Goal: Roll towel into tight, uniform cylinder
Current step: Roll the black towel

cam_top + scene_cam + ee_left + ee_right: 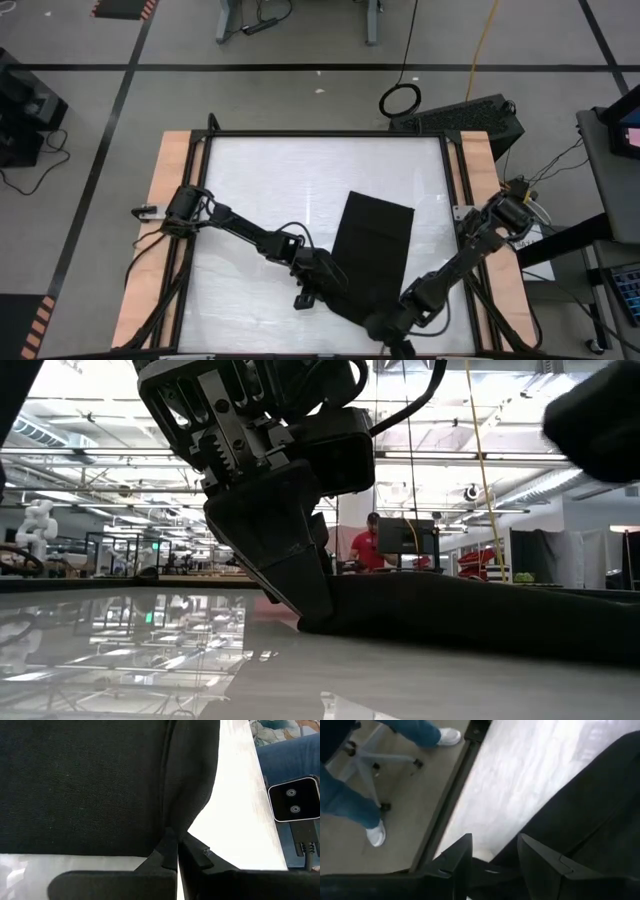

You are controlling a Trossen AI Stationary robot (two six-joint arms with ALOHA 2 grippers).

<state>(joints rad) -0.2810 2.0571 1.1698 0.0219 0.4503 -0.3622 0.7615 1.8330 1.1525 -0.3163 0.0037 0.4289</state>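
The black towel [372, 250] lies flat on the white table [260, 200] as a long strip running from far to near, right of the middle. My left gripper [322, 285] is at the towel's left edge near its near end, shut on the cloth [80, 785]. My right gripper [388, 325] hovers at the towel's near end, close to the table's near edge. In the right wrist view it [492, 852] stands open with bare table showing between its fingertips, and the towel [590, 810] lies beside and under one finger. I cannot tell whether that finger touches the towel. My left gripper pinches a raised fold of the towel's left edge [169, 837] between its two fingertips. The fingers [300, 595] slant down from the table's left. A ridge of cloth [167, 785] runs away from the pinch, and the rest of the towel [480, 615] lies on the table.
Wooden rails [170, 200] and a black frame border the table. A person's legs and white shoe [375, 832] stand by a chair base just past the near edge. A small camera unit [295, 805] sits off the table. Bare table lies left of the towel.
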